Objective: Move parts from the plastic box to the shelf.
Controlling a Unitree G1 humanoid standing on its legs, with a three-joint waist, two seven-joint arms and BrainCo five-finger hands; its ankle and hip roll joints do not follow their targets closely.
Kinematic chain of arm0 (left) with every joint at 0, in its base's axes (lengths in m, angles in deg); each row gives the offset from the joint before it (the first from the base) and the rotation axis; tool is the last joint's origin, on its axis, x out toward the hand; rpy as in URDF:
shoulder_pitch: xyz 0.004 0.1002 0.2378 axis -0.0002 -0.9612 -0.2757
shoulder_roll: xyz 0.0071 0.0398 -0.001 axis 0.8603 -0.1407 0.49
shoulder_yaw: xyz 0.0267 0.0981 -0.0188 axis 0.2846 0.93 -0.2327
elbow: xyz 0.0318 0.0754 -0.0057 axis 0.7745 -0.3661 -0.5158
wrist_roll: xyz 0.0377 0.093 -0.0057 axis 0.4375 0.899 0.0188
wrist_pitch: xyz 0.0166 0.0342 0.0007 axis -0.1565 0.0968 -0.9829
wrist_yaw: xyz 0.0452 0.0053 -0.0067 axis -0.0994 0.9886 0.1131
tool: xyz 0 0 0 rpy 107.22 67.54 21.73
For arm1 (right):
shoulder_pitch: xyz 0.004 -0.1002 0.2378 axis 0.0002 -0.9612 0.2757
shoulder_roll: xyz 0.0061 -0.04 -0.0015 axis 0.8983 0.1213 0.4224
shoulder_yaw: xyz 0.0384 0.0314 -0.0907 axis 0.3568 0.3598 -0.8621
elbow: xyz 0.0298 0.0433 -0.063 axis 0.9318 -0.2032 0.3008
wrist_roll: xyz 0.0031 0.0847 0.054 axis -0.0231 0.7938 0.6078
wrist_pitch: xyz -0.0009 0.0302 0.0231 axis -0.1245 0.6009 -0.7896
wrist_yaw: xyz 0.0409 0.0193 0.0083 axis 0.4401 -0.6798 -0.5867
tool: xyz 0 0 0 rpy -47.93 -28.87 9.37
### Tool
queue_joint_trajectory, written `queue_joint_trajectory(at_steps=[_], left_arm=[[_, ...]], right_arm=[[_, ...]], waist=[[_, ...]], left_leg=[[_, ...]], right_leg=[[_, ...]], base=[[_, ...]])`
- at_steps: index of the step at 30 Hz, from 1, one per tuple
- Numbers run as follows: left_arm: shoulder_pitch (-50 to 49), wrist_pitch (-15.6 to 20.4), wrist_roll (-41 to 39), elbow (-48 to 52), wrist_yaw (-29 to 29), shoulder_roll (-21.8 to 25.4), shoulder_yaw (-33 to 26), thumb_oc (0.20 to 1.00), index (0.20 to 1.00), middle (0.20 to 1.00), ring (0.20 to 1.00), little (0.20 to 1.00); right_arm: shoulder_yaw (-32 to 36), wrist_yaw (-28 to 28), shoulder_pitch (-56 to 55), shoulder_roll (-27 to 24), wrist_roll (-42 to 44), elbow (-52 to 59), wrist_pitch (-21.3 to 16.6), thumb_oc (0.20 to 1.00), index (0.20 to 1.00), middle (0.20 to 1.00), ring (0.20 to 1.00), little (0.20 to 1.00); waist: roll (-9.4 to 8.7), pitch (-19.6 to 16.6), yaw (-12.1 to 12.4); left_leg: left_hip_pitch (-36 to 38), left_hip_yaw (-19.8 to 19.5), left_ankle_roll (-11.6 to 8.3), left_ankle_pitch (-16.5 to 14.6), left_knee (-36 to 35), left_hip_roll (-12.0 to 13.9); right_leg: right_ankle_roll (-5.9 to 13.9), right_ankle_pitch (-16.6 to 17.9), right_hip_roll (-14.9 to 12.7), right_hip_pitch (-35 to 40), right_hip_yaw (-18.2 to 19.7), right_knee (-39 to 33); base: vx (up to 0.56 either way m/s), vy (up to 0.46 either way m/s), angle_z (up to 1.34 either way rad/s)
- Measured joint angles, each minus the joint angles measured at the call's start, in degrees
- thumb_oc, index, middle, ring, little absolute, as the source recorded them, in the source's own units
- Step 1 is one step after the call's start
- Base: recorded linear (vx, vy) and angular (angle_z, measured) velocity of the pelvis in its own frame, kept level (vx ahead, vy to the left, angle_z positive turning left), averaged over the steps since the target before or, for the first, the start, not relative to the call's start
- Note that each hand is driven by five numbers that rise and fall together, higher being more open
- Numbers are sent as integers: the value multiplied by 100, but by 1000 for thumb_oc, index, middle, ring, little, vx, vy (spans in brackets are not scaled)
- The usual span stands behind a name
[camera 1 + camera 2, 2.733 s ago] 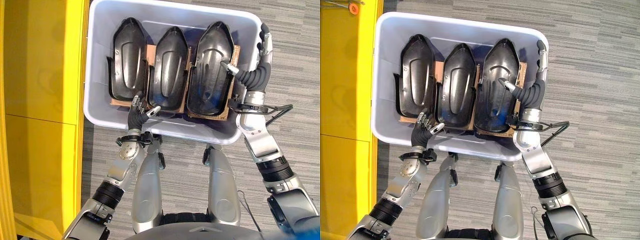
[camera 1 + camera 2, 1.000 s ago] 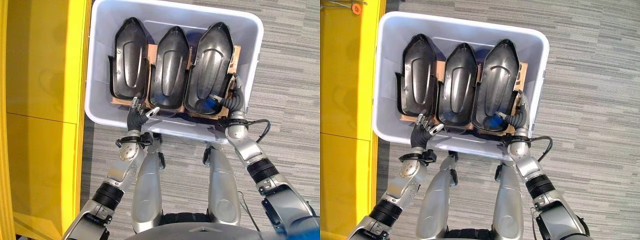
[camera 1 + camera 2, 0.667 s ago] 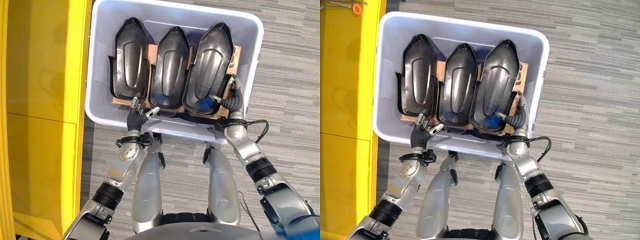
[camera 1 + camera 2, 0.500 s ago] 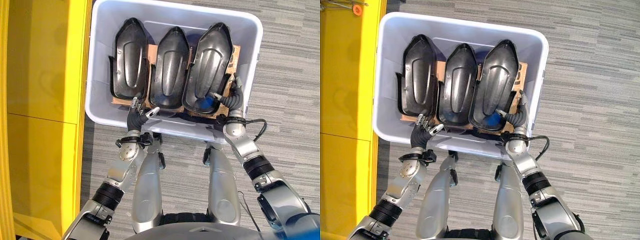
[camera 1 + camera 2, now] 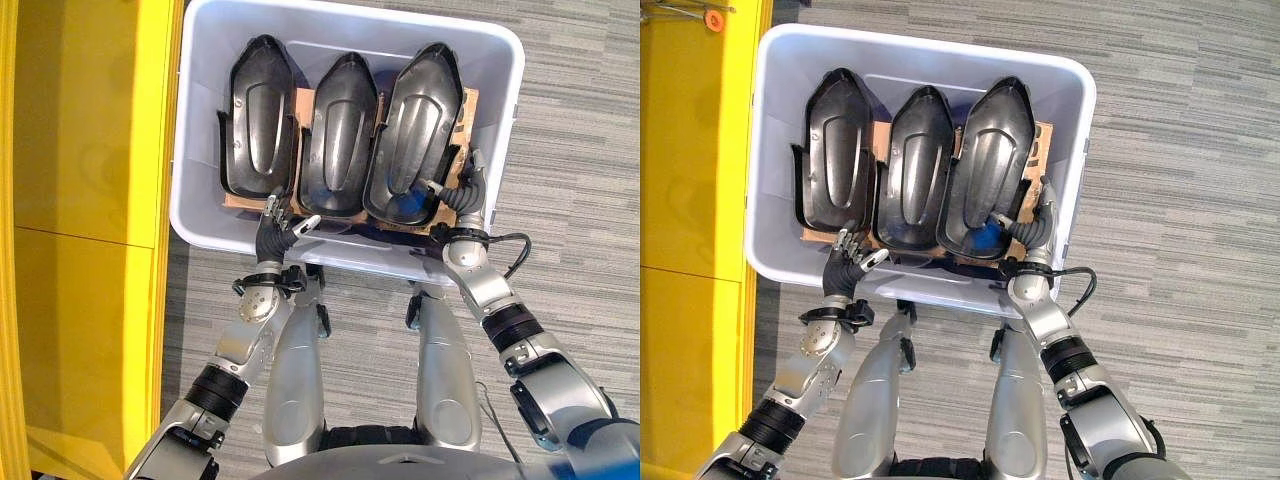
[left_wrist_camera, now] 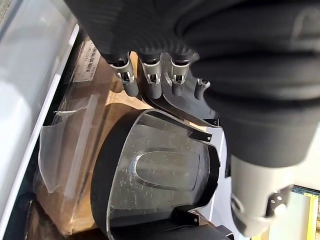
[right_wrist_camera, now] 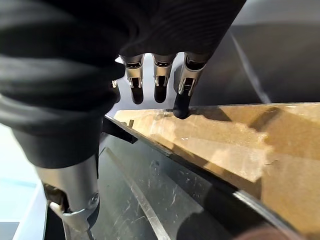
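In the box [image 5: 200, 150], three black parts [image 5: 340, 135] are standing side by side. The right robot hand [image 5: 462, 190] is open at the right part's [image 5: 415, 125] edge. The left robot hand [image 5: 275, 228] is hovering spread.

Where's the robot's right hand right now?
In the left eye view, the right hand is inside the grey plastic box, at the rightmost black moulded part's near right corner.

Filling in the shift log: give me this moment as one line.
stage: grasping | right hand: open at rightmost black part | left hand: open at near wall | plastic box: three parts inside | shelf: left
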Motion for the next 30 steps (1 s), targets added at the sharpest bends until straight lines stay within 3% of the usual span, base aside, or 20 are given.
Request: queue_joint_trajectory(at_steps=[9,10,11,20,30], left_arm=[[2,0,0,0,-1,1,4,1000,1000,1000,1000,1000],[3,0,0,0,-2,2,3,1000,1000,1000,1000,1000],[7,0,0,0,-1,1,4,1000,1000,1000,1000,1000],[9,0,0,1,133,41,-20,1000,1000,1000,1000,1000],[16,-2,0,1,219,41,-47,1000,1000,1000,1000,1000]], right_arm=[[-146,96,379,-93,-715,-447,327,1000,1000,1000,1000,1000],[-145,96,420,-109,-765,-473,391,746,746,746,746,746],[-188,91,530,-129,-911,-601,507,200,200,200,200,200],[-473,-51,1161,-523,-2043,-1048,1269,200,200,200,200,200],[-586,-292,1201,-688,-2459,-1097,1459,200,200,200,200,200]], waist=[[10,-5,43],[10,-6,57],[11,-6,93],[15,-10,163],[19,-20,165]], left_leg=[[-30,-4,3,7,2,-1],[-32,-3,0,9,1,-2],[-36,-3,-2,10,0,-2],[-42,-23,-8,14,0,-15],[-38,-45,-4,21,14,-14]], right_leg=[[-3,2,-1,-38,1,13],[-3,2,-1,-40,1,14],[-6,-1,-1,-46,1,17],[-13,-7,-15,-49,-15,54],[-31,-26,-19,-49,-34,112]], base=[[0,0,0],[0,0,0],[0,0,0],[0,0,0],[0,0,0]])
